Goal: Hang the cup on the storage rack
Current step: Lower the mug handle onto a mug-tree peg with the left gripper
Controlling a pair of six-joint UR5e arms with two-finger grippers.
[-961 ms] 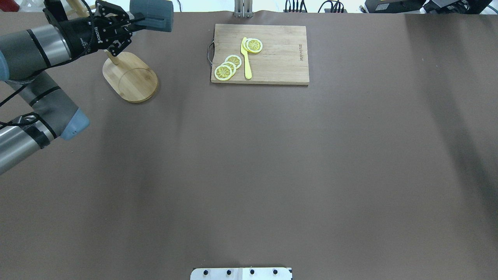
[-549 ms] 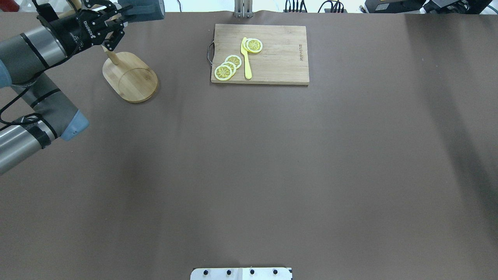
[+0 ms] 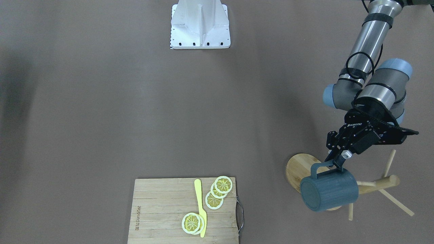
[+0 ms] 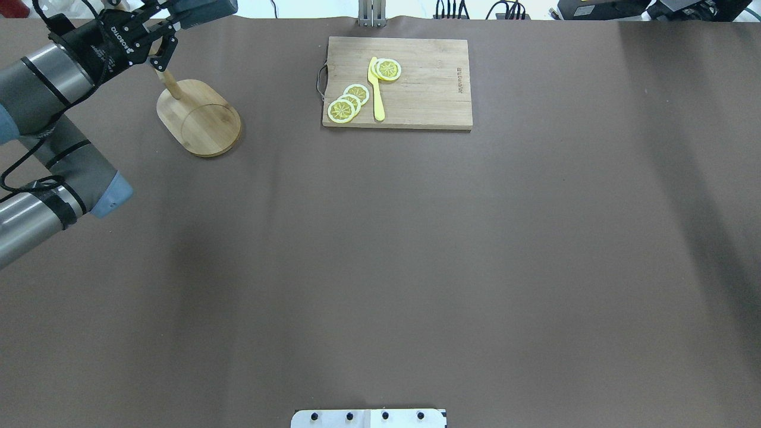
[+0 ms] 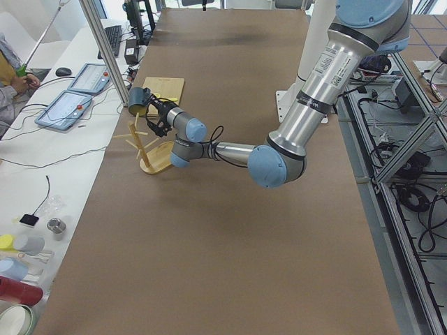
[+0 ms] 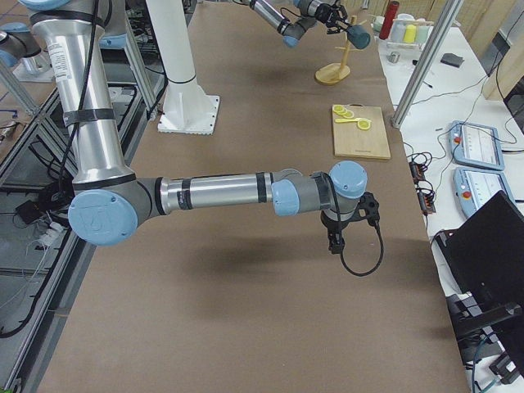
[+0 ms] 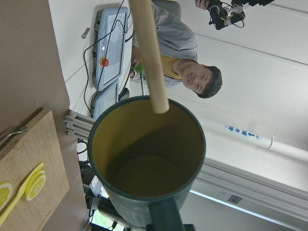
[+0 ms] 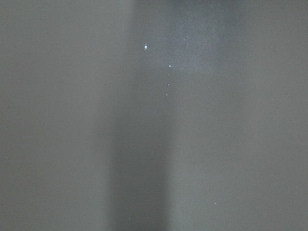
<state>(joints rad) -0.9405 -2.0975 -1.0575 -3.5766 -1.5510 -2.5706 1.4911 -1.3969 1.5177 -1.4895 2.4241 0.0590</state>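
The cup (image 3: 329, 195) is dark teal-blue and hangs on its side in the air, its closed bottom facing the front camera. My left gripper (image 3: 335, 163) is shut on its loop handle. The cup floats over the storage rack (image 3: 381, 183), a bamboo mug tree with an oval base (image 4: 199, 119). In the left wrist view a peg (image 7: 149, 57) ends right at the upper rim of the cup's yellow mouth (image 7: 144, 159). At the overhead view's top edge the cup (image 4: 202, 10) is partly cut off. My right gripper (image 6: 336, 242) hangs low over the table; it is wide open.
A wooden cutting board (image 4: 428, 95) with lemon slices (image 4: 349, 102) and a yellow knife (image 4: 376, 89) lies right of the rack. The robot's white base plate (image 3: 200, 23) sits at mid table edge. A person (image 7: 187, 72) sits at the desk beyond the table's far edge.
My left gripper has carried the cup farther toward the far left table edge, above the rack, and the cup now sits more cut off at the overhead view's top.
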